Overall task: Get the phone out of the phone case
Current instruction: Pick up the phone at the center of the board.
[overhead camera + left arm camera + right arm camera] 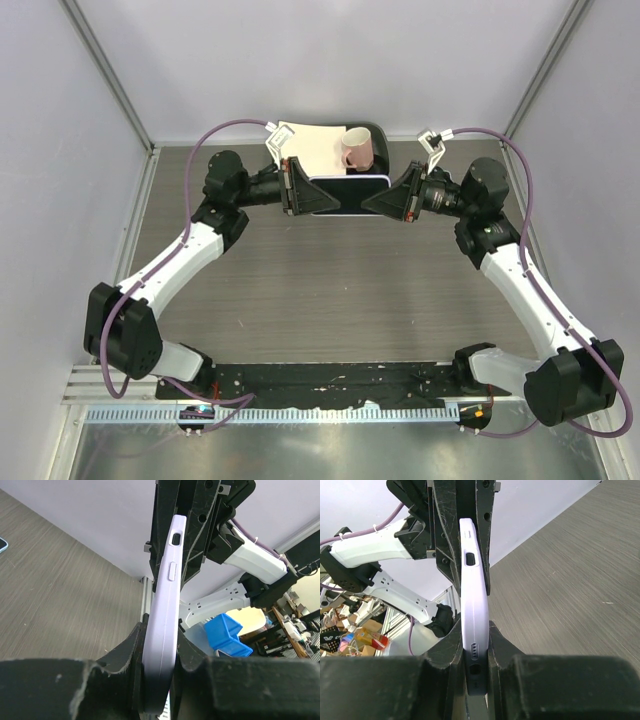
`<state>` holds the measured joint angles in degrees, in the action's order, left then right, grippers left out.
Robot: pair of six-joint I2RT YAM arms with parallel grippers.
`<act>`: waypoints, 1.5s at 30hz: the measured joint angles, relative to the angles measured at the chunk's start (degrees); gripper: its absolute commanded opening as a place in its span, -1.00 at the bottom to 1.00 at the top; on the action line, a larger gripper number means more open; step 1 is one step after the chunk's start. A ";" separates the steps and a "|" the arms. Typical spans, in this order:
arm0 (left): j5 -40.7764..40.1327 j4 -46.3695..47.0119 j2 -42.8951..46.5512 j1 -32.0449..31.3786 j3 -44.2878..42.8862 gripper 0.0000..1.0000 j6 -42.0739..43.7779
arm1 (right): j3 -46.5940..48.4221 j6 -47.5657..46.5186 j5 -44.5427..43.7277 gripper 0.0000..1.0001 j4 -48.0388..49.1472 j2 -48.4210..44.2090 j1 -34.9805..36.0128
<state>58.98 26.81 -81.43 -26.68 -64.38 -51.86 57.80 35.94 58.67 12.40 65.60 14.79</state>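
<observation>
At the near edge of the bench (330, 300) the two bases are bolted. From there the left arm (170, 265) and the right arm (525, 285) are stretched forward and bent inward, so that their jaws are set facing one another. Between them the phone case (345, 197) is held lengthwise and appears to be lifted off the bench.

The left jaws are pinched on one short end of the lavender case; in the left wrist view its edge, with the button cut-outs, is seen wedged between them. The right jaws are pinched on the opposite end, where the speaker holes are shown.

Both ends are gripped, it is judged, so that one can be braced while the other is flexed or peeled away. No gap between phone and case can be made out, so the phone is judged to be seated inside, with the removal not yet done.

Farther back, a pink mug (357, 150) is stood in a black tray, just beyond the held case. It could be struck if the case is swung that way.
</observation>
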 measured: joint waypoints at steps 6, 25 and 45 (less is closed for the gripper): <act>0.28 0.39 0.00 0.00 0.00 -0.99 -0.28 | -0.28 0.44 0.09 -0.98 0.72 0.00 0.00; -0.39 0.52 -0.17 -0.39 0.00 -0.23 -0.74 | -1.18 0.15 -1.31 -0.98 1.40 -0.74 0.00; -1.05 0.52 -0.98 -0.61 0.00 -0.99 -0.94 | -1.79 0.52 -1.90 -0.99 2.05 -0.72 0.09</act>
<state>57.93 27.33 -82.41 -27.29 -64.38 -52.80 56.01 36.47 56.77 14.46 64.88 14.87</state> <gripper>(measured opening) 0.251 0.207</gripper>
